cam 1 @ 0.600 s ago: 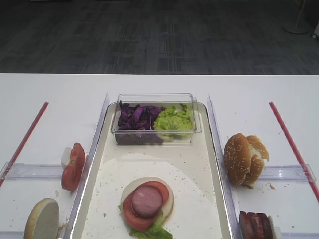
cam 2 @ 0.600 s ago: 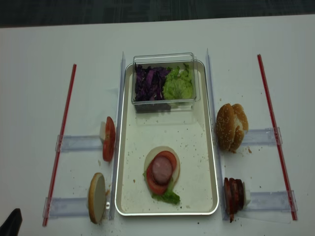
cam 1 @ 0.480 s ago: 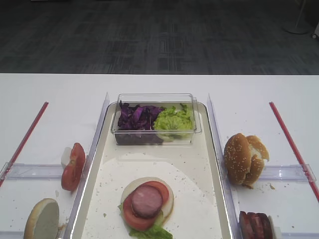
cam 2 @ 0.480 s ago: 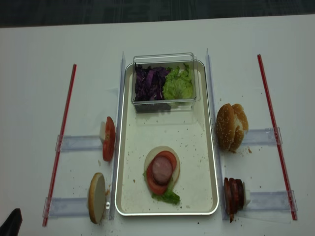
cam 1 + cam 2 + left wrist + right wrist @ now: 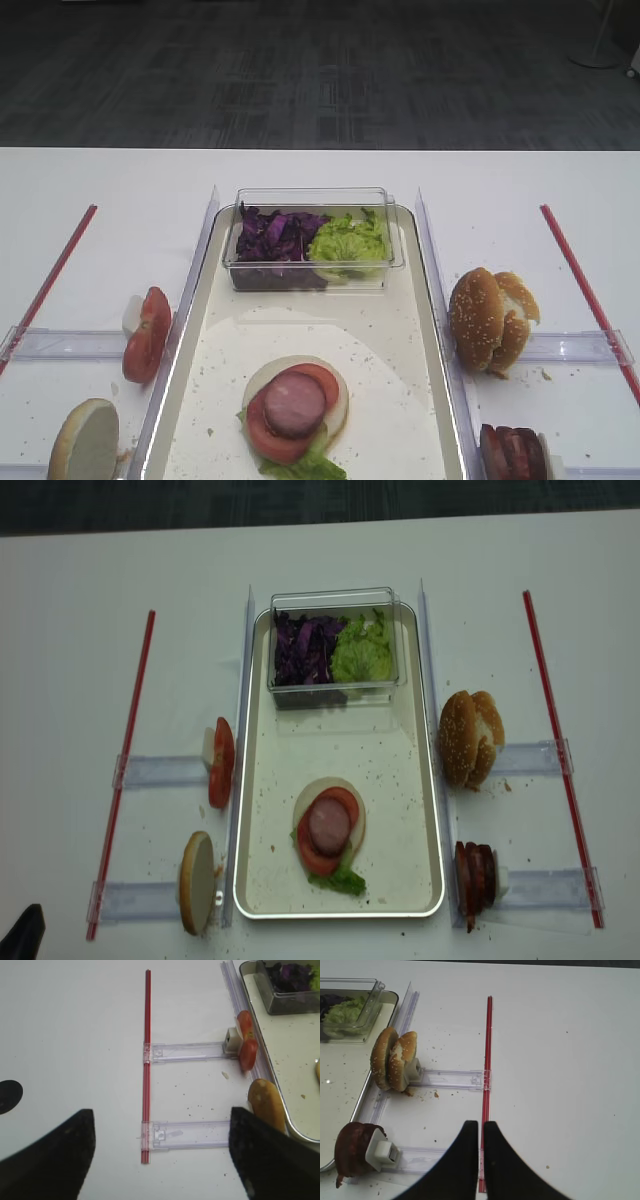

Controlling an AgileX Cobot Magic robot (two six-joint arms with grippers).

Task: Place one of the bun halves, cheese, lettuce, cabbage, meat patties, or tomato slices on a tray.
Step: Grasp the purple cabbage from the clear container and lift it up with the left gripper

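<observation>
The cream tray [image 5: 436, 810] [image 5: 390, 340] holds a stack: a pale bun half, lettuce, a tomato slice and a meat patty [image 5: 329, 826] [image 5: 294, 404] on top. Purple cabbage [image 5: 305, 650] and lettuce [image 5: 363, 655] fill a clear tub at the tray's far end. Bun halves [image 5: 470, 738] [image 5: 394, 1060] and meat patties [image 5: 476, 878] [image 5: 352, 1147] stand right of the tray. Tomato slices [image 5: 221, 762] [image 5: 246, 1045] and one bun half [image 5: 197, 882] [image 5: 267, 1105] stand left. My left gripper [image 5: 160, 1130] is open and empty over the left table. My right gripper [image 5: 481, 1125] is open and empty. No cheese shows.
Red strips [image 5: 125, 760] [image 5: 558, 750] run along both sides of the table. Clear plastic rails [image 5: 187, 1051] [image 5: 452, 1079] reach from them toward the tray and carry the food holders. Crumbs speckle the tray and the table beside the buns.
</observation>
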